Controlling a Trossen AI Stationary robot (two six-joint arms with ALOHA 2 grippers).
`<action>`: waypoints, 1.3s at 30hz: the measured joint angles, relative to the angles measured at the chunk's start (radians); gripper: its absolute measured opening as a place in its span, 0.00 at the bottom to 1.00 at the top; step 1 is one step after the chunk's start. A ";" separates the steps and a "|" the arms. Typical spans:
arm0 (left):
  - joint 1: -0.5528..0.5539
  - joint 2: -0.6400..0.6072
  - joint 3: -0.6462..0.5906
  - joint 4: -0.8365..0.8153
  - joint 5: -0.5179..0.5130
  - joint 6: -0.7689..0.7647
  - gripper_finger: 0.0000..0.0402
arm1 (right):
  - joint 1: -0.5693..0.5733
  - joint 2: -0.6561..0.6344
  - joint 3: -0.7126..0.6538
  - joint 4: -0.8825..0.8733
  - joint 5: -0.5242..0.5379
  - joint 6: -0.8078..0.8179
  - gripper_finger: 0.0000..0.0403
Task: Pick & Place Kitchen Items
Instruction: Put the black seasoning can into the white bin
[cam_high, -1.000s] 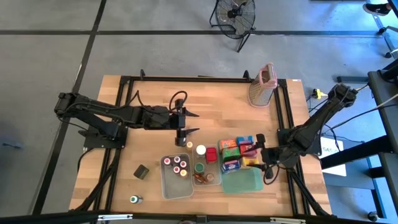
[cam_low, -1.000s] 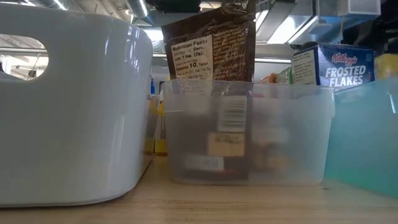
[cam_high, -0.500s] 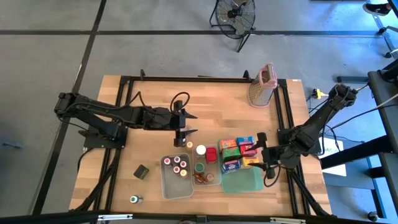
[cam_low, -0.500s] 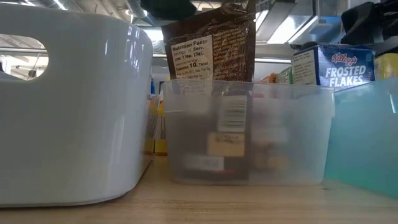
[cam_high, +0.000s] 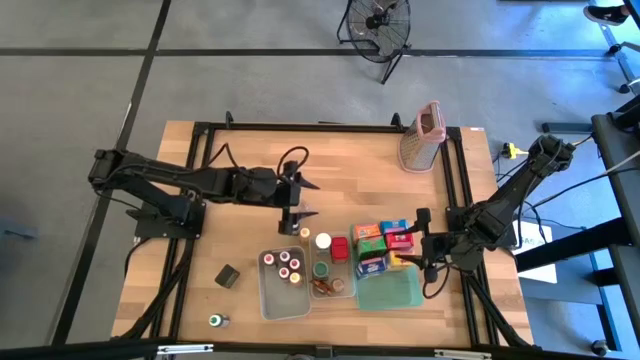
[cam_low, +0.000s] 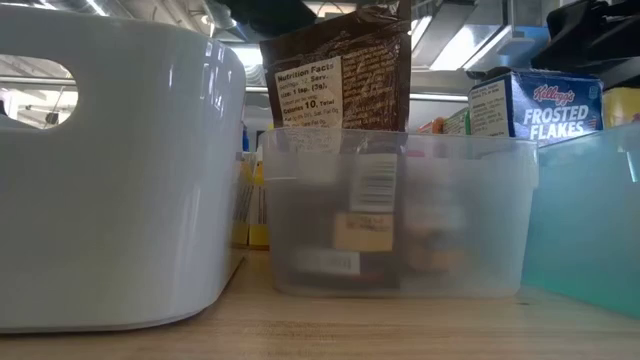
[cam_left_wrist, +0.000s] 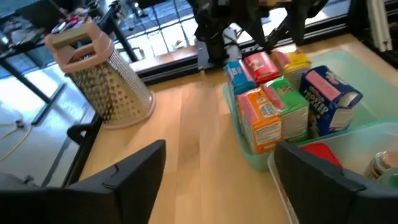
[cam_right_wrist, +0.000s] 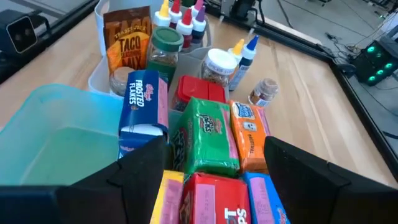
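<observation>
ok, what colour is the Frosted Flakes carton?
Blue, with white lettering. The Frosted Flakes carton shows best in the right wrist view, standing beside the green carton.

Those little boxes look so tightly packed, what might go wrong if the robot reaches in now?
The right gripper, open, hovers over the cartons, which stand pressed together; its fingers might not fit between them and could tip neighbours. The Frosted Flakes box stands in the green tray and could topple into its empty part.

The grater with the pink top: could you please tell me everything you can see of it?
The grater is a tall, tapering metal box with perforated faces and a pink handle on top. It stands upright on the bare wood of the table near the far edge, on the right arm's side. Nothing touches it; both arms and the cartons are well away.
</observation>
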 joint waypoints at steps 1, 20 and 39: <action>0.003 0.003 0.000 0.005 0.011 0.007 0.76 | 0.000 0.000 0.000 0.001 0.000 0.000 0.68; -0.088 -0.010 0.000 -0.108 0.084 -0.106 0.84 | 0.002 -0.047 0.063 0.016 -0.041 -0.142 0.68; -0.350 -0.139 0.001 -0.470 -0.010 -0.781 0.84 | 0.000 -0.047 0.067 0.081 -0.042 -0.249 0.68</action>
